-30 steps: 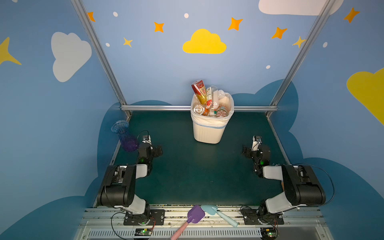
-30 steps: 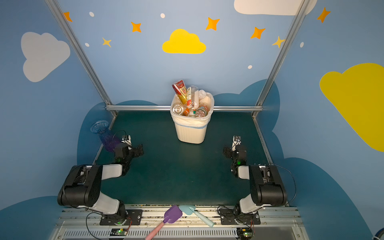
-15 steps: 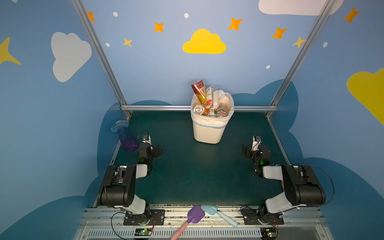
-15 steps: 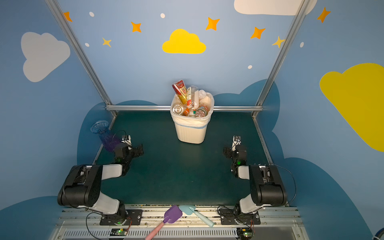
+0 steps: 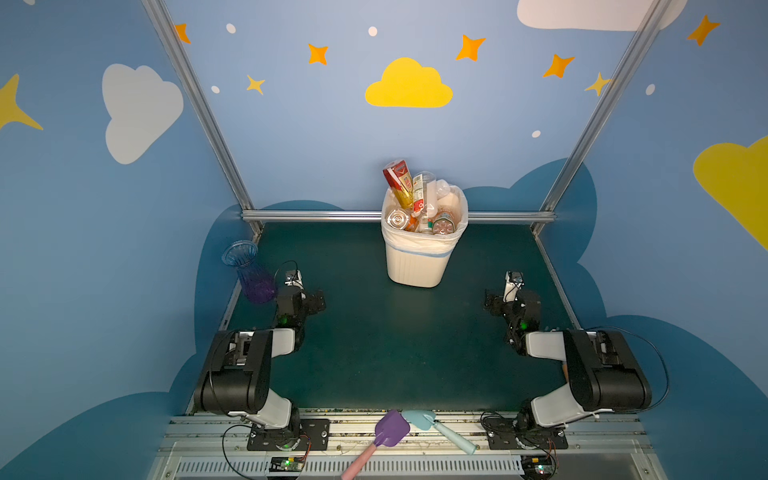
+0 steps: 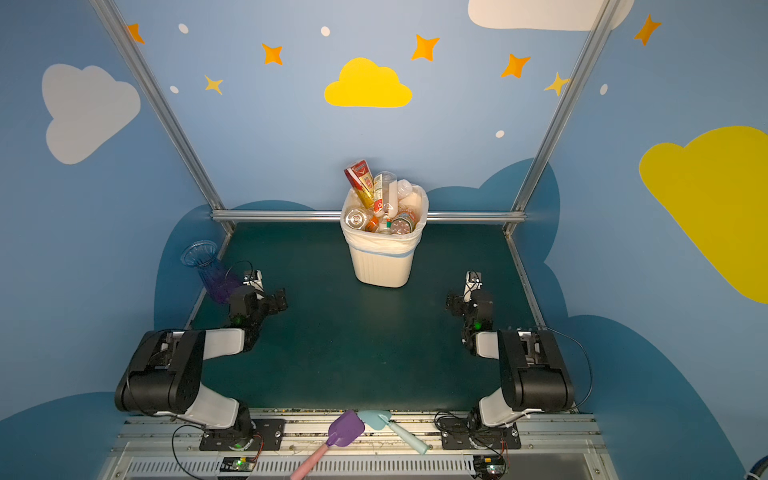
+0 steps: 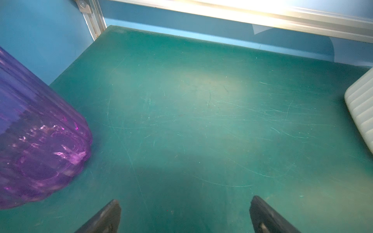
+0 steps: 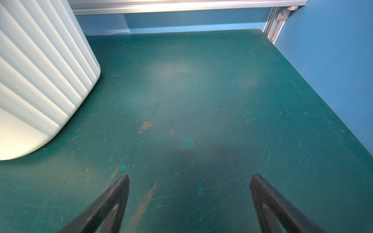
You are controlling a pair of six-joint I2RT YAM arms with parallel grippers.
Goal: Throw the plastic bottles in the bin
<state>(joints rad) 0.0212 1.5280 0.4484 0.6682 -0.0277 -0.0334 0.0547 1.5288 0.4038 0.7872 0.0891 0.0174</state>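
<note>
**Top views**
- Bin (image 5: 417,266): upright at the far middle of the green mat (image 5: 395,357), near the back rail, where I judge either of my arms can reach it.
- Plastic bottles (image 5: 419,208): every one I can see is inside the bin, heaped above its rim, with a red-labelled one tilted and sticking out. None lies on the mat in both top views, so I judge the throwing done.
- My left gripper (image 5: 311,300) and right gripper (image 5: 495,302): low over the mat on either side, well apart from the bin. The arms are folded back, which I take for a rest pose.
- Vase (image 5: 254,274): at the mat's left edge, just beside my left gripper. It is not a bottle, so it is left alone.
- Purple shovel (image 5: 390,428) and light-blue shovel (image 5: 419,419): on the front rail, off the mat.

**Left wrist**
- My fingers (image 7: 109,215): spread wide, with only bare mat between them. The vase is close on one side and a corner of the bin shows on the other.

**Right wrist**
- My fingers (image 8: 113,199): spread wide and empty. The bin's ribbed wall is near but apart from them.
</note>
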